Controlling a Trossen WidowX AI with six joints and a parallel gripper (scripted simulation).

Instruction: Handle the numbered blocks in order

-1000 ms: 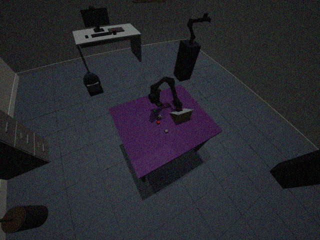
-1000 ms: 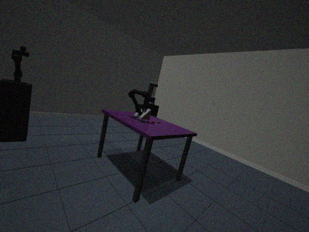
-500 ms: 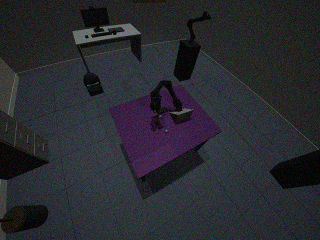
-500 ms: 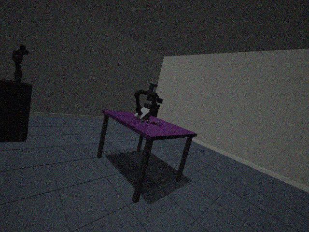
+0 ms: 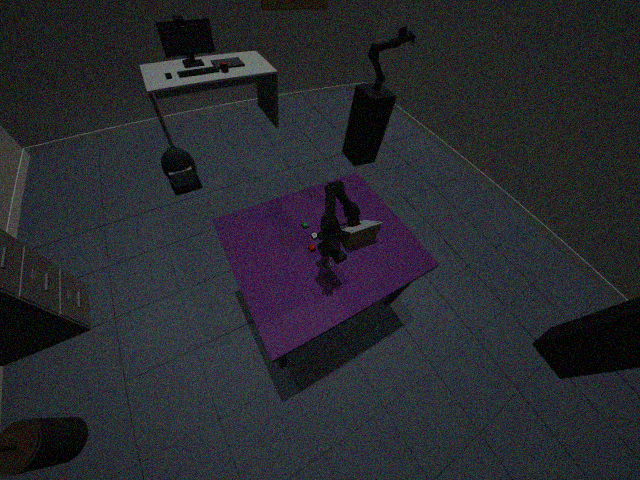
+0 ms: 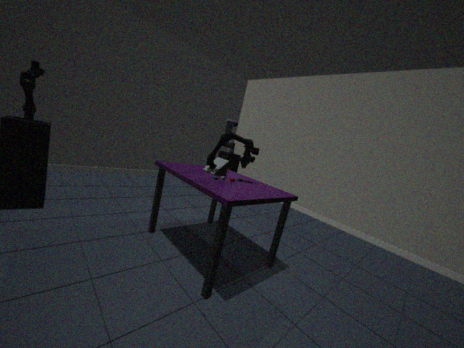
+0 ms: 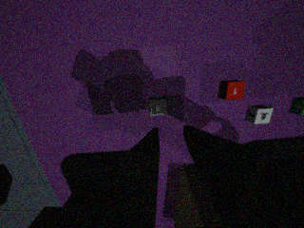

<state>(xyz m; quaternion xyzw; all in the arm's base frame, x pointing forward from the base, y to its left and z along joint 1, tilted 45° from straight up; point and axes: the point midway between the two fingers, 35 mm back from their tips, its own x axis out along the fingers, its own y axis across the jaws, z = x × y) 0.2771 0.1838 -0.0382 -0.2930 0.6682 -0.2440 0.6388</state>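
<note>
Filling the bottom of the wrist frame: gripper point(image 7: 170, 130), dark fingers drawn narrow, a thin strip of purple table point(image 7: 190, 38) showing between them and nothing held. Just past the fingertips, at frame centre: a dim block point(image 7: 159, 105) sitting inside the arm's shadow, apart from both fingers, its digit too dark to read. Farther out, toward the right edge: red block point(image 7: 232, 89) with a small white mark, white block point(image 7: 260, 114) below and right of it, green block point(image 7: 298, 105) cut by the edge. All three well apart from the gripper; digits not legible.

From the top view, mid-frame: gripper point(image 5: 328, 260) hanging over the table point(image 5: 279, 289) beneath the bent arm. Red block point(image 5: 311, 247), white block point(image 5: 313, 235) and green block point(image 5: 305, 225) strung in a short line to its upper left, each separate from the next. Pale base box point(image 5: 361, 233) just right of the arm.
</note>
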